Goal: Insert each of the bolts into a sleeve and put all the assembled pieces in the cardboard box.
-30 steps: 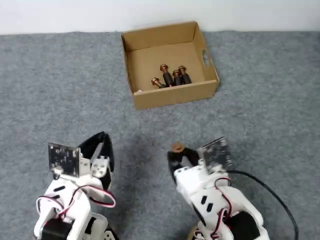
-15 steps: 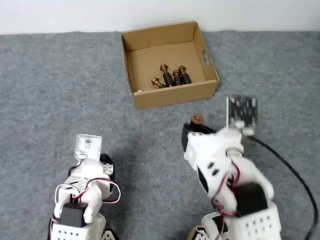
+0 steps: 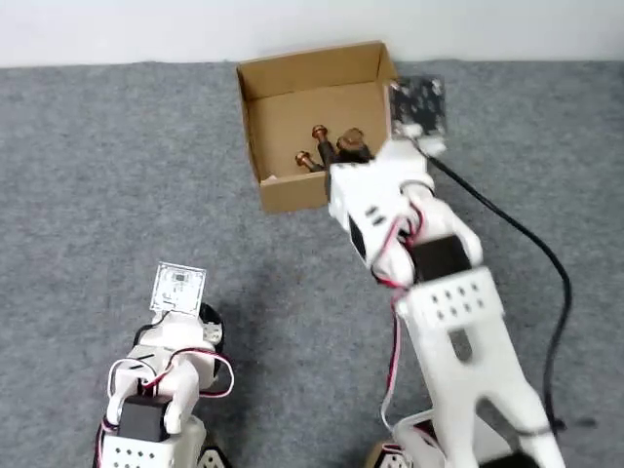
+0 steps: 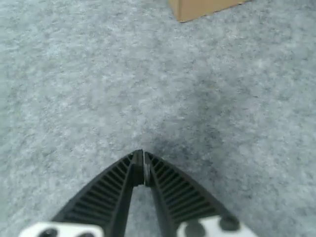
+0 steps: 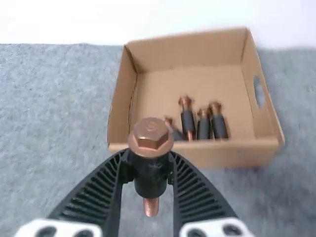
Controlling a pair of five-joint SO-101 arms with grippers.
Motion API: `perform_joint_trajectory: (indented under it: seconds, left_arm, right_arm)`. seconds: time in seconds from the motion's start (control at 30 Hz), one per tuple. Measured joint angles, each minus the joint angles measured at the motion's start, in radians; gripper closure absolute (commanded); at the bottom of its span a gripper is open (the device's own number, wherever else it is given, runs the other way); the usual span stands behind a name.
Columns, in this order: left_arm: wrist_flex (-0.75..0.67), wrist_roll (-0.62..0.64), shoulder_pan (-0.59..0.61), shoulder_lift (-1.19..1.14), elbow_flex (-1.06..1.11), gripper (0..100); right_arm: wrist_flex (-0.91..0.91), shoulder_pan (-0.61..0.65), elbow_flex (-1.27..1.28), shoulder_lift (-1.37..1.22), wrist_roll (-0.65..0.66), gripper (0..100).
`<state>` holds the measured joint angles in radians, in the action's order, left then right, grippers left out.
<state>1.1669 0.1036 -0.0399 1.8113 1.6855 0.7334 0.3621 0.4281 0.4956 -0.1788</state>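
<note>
- The right pincer (image 5: 149,170) is clamped on the black sleeve of an assembled bolt (image 5: 150,148). The bolt stands roughly upright, its copper hex head on top and its threaded end poking out below the sleeve.
- In the high view the right arm (image 3: 390,195) stretches over the front wall of the cardboard box (image 3: 292,190), so the held piece hangs at that wall.
- The right wrist view shows the finished pieces (image 5: 200,121) lying in the box (image 5: 192,42) near its front wall. Their long axes run mostly front to back, heads toward the back wall. In the high view the arm covers some of them (image 3: 319,141).
- The left wrist view shows the left pincer (image 4: 142,165) closed on nothing, tips touching, above the grey desk (image 4: 222,98). A corner of the box (image 4: 202,7) lies well apart from it.
- A second ago the right arm was back at the near side of the desk (image 3: 117,175). It has since swung out to the box. The left arm has folded back.
</note>
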Motion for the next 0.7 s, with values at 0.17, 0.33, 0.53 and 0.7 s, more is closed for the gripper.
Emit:
perform_joint_trajectory:
  seconds: [0.17, 0.33, 0.53, 0.7]
  left_arm:
    - [0.0, 0.003, 0.126, 0.0, 0.0, 99]
    - [0.008, 0.003, 0.183, 0.0, 0.0, 99]
    - [0.08, 0.0, 0.187, 0.0, 0.0, 99]
    - [0.084, 0.0, 0.187, 0.0, 0.0, 99]
  right_arm:
    - [-0.129, 0.0, -0.112, -0.203, 0.071, 99.1]
    - [-0.221, 0.0, -0.241, -0.405, 0.127, 99.1]
    - [-0.265, 0.0, -0.434, -0.646, 0.161, 99.1]
    - [-0.272, 0.0, -0.631, -0.855, 0.161, 99.1]
